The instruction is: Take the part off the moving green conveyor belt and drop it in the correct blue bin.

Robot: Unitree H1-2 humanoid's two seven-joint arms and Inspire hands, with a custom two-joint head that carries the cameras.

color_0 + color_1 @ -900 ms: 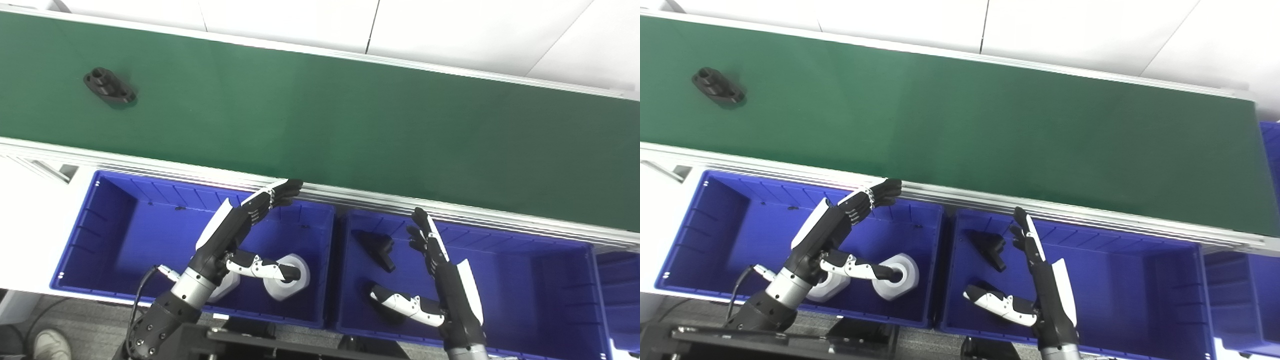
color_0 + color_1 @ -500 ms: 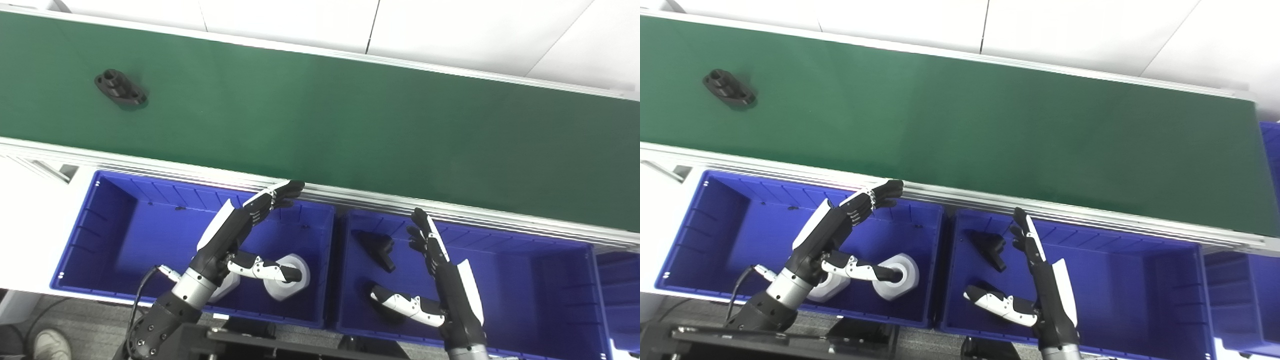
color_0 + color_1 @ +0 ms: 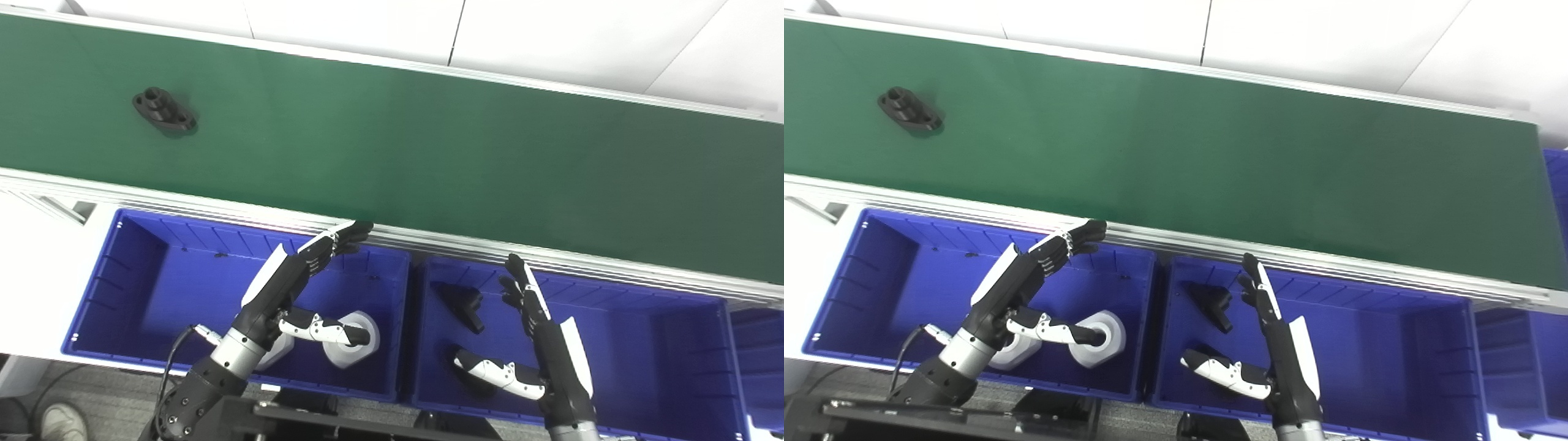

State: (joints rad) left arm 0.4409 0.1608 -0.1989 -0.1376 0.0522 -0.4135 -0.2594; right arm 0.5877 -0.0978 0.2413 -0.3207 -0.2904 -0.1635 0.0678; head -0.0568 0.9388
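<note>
One black part (image 3: 164, 110) lies on the green conveyor belt (image 3: 429, 147), near the belt's left end and well apart from both hands; nothing touches it.

Below the belt's near rail stand two full blue bins, with the edge of a third (image 3: 756, 367) cut off at the right margin. The left bin (image 3: 122, 294), under the belt's left half, holds two white hexagonal pieces: one (image 3: 352, 334) is in plain view, while the other (image 3: 274, 350) is largely hidden behind the left forearm. The middle bin (image 3: 661, 343), under the belt's centre, holds two black pieces: one (image 3: 462, 303) is clear, and the second (image 3: 460, 358) is mostly covered by the right thumb, so its shape cannot be made out.

The left hand (image 3: 294, 282) hovers over the left bin, fingers extended and spread, thumb splayed toward the visible white piece, fingertips (image 3: 358, 231) at the belt's near rail; it grasps nothing. The right hand (image 3: 539, 331) hovers over the middle bin, fingers straight and pointing toward the belt, thumb out to the side, likewise empty.

A shoe (image 3: 61, 422) shows on the floor below the left bin.
</note>
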